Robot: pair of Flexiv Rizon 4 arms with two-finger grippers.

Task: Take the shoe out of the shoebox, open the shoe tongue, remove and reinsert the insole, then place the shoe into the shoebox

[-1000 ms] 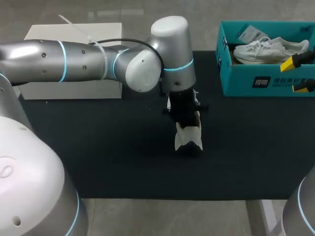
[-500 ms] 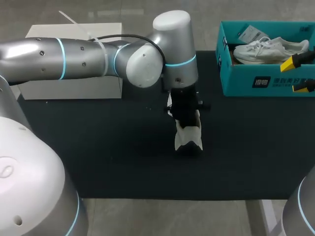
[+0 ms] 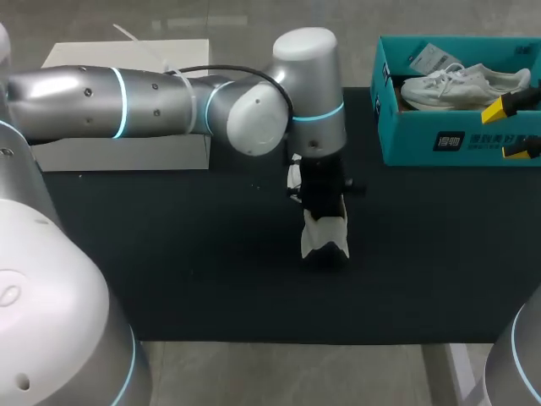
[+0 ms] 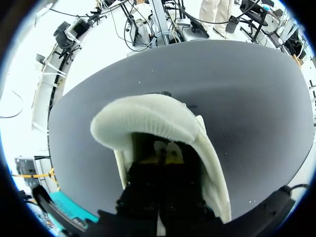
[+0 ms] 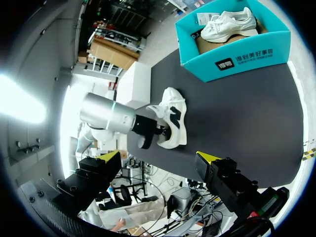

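Note:
A white shoe (image 3: pixel 325 238) stands on the black mat (image 3: pixel 169 262) near the middle. My left arm (image 3: pixel 308 85) comes down onto it from above. In the left wrist view my left gripper (image 4: pixel 165 153) sits shut inside the shoe's opening, under the padded white collar (image 4: pixel 148 116); I see nothing between its tips. The right wrist view shows the same shoe (image 5: pixel 174 118) from the side, with the left arm's gripper pushed into it. My right gripper (image 5: pixel 158 158) hangs open well away, by the teal shoebox (image 3: pixel 406 139) at the right edge.
The open shoebox (image 5: pixel 232 59) at the back right holds a second white shoe (image 3: pixel 461 85) and a paper tag. A white block (image 3: pixel 127 148) stands at the back left of the mat.
My left arm has shifted a little to the right, its gripper still inside the shoe. The shoe has barely moved. The right gripper has kept still.

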